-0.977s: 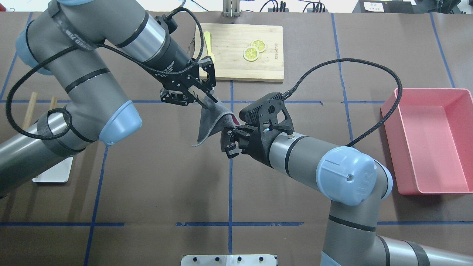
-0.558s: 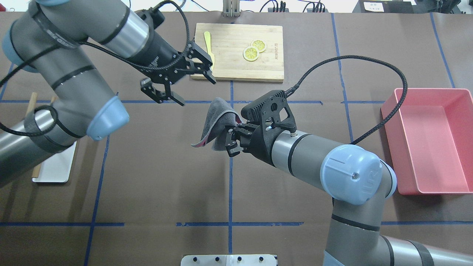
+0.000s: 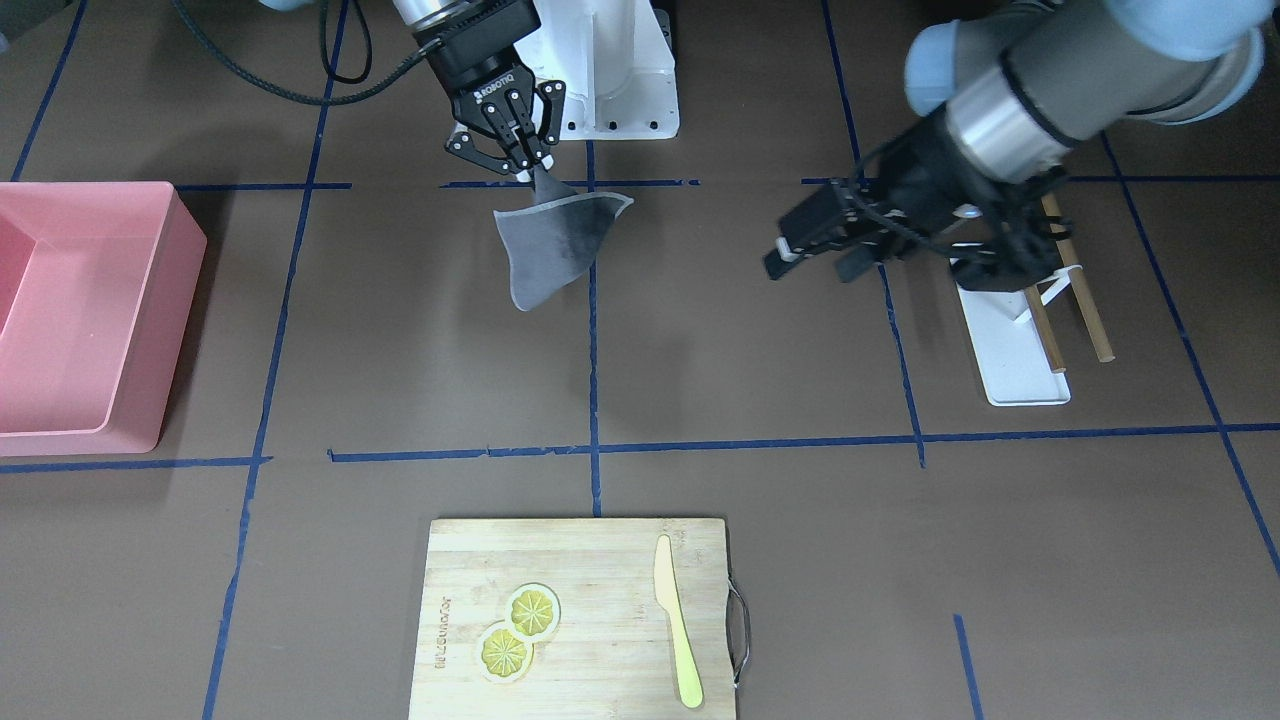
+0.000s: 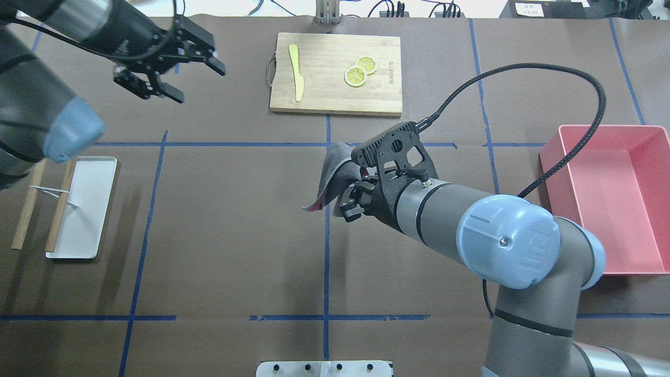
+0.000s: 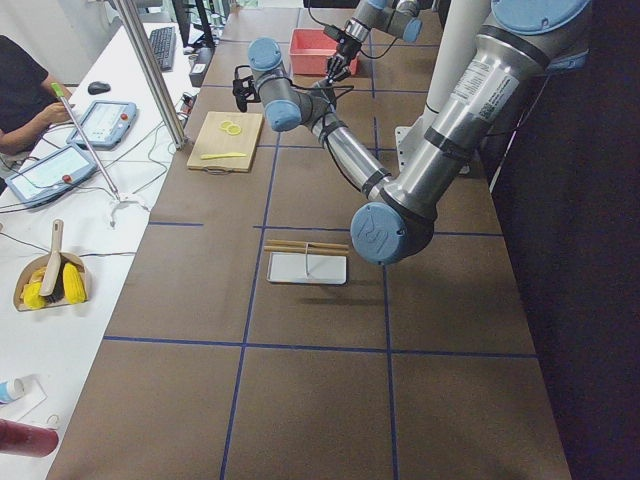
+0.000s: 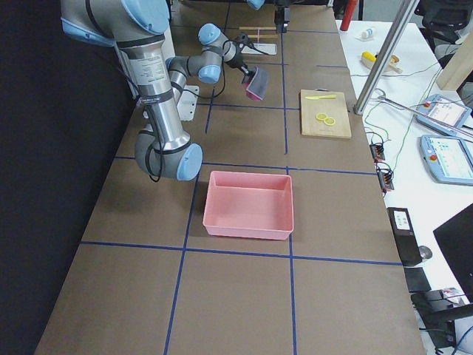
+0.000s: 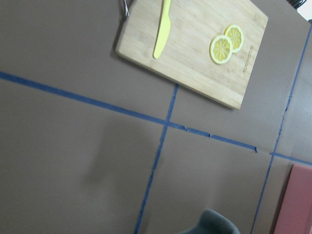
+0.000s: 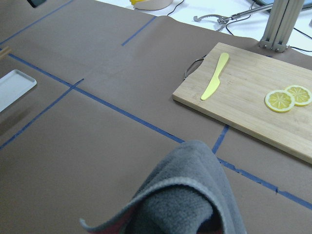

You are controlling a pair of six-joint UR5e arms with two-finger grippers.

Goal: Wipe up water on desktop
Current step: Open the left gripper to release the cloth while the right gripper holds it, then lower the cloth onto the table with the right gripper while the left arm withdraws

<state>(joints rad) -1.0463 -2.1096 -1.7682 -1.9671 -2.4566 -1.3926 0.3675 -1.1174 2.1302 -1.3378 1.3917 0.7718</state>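
One grey cloth [image 3: 555, 240] is pinched in the right gripper [image 3: 530, 172], which is stamped "ROBOTIQ", and hangs over the middle of the dark-brown taped desktop [image 4: 225, 220]. The left gripper [image 4: 199, 84] has its jaws spread and empty, well apart from the cloth. Around it:
- one bamboo cutting board [image 4: 335, 97] with two lemon slices [image 4: 356, 76] and one yellow knife [image 4: 297, 73]
- one pink plastic bin [image 4: 607, 127]
- one white rectangular tray [image 4: 94, 183] with two wooden sticks [image 4: 29, 207]

The board's print is too small to read.

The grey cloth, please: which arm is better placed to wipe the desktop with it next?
Right, most likely. The right end effector is shut on the grey cloth over the middle of the desktop; the left end effector is open, empty and off to the side.
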